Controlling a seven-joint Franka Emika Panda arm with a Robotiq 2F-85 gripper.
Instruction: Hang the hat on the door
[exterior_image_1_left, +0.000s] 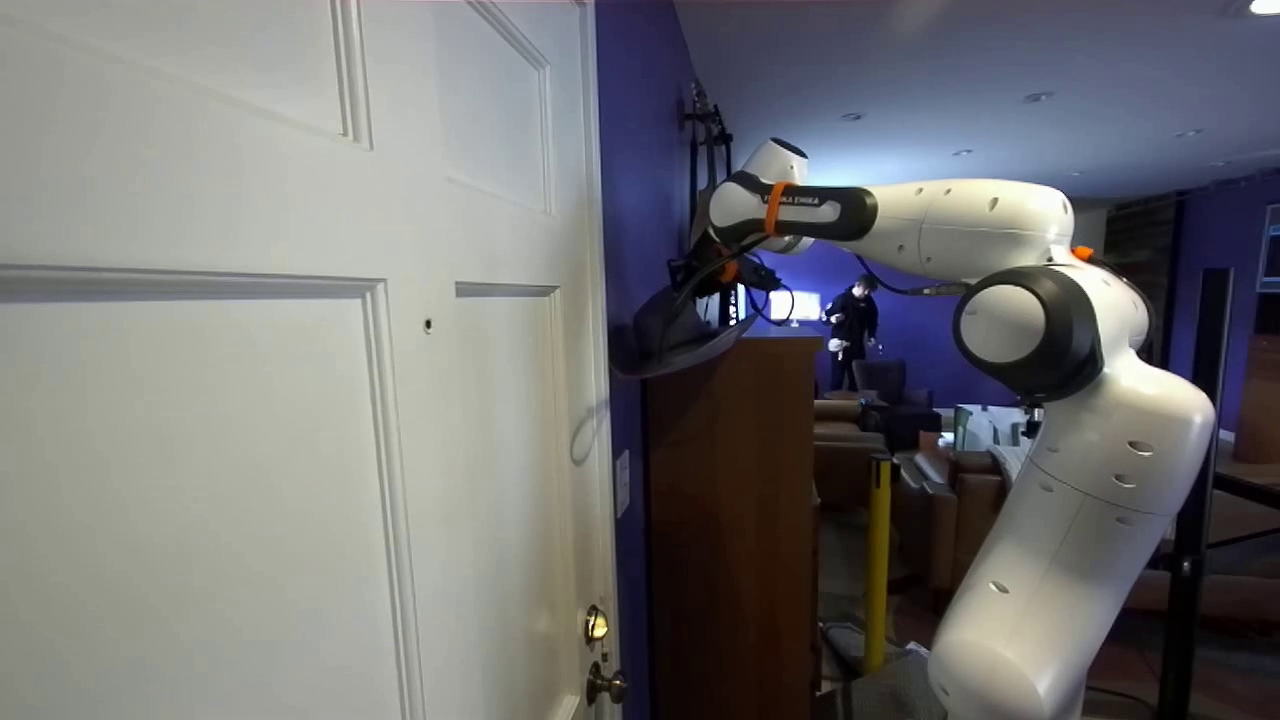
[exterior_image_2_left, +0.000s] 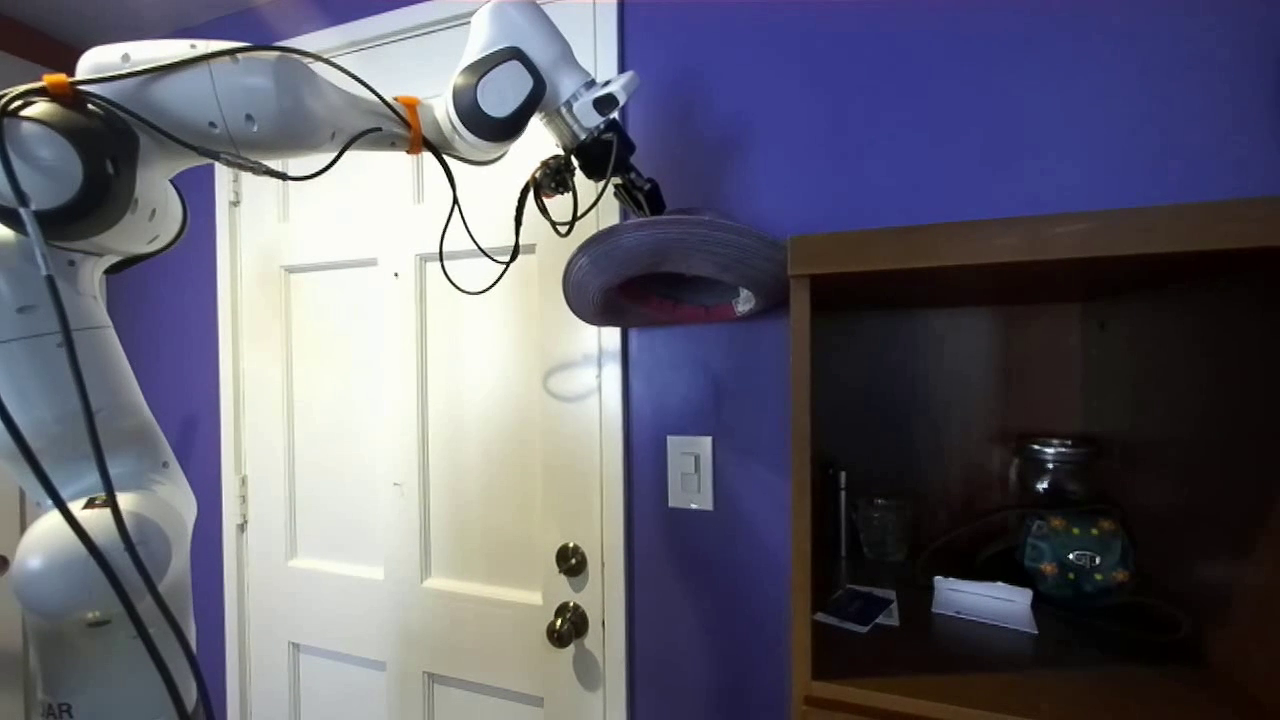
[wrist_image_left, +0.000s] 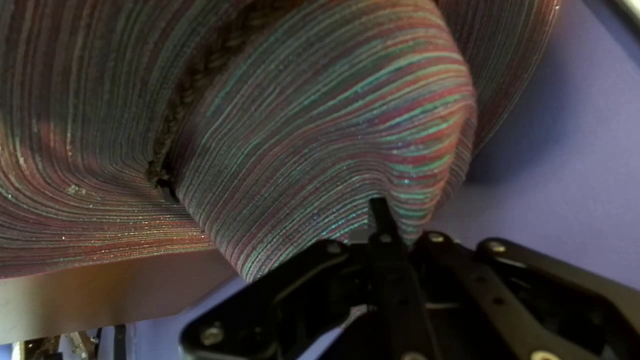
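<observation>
Hat (exterior_image_2_left: 672, 255) is aloft, held by the gripper (exterior_image_2_left: 642, 198) in front of the purple wall (exterior_image_2_left: 720, 400), between the door (exterior_image_2_left: 400, 420) and the brown cabinet (exterior_image_2_left: 800, 450). Fingers (wrist_image_left: 382, 220): closed on a fold at one side of the crown (wrist_image_left: 320, 140), per the wrist view. Firmness of grip cannot be told.

Key relation: whole hat extends outward from the fingertips, crown first, then brim (wrist_image_left: 100, 125). Hollow faces away from the fingers, down and out toward the camera in an exterior view, where a pale tag (exterior_image_2_left: 743, 301) shows inside. Brim's long axis runs roughly level there, from overlapping the door's knob-side edge across to the cabinet's corner; contact at that corner: cannot tell.

Judgement: carry phase, hanging not yet done. Next move likely calls for travel away from the cabinet, toward the door, hollow turned to meet whatever takes it. Target unclear: the brass knob (exterior_image_2_left: 567, 625) sits well below the hat; a dark spot (exterior_image_1_left: 428, 325) higher on the door may be a hole or a fixture, too small to tell. Risk: brim snagging on the cabinet, or the pinched fold slipping out.
</observation>
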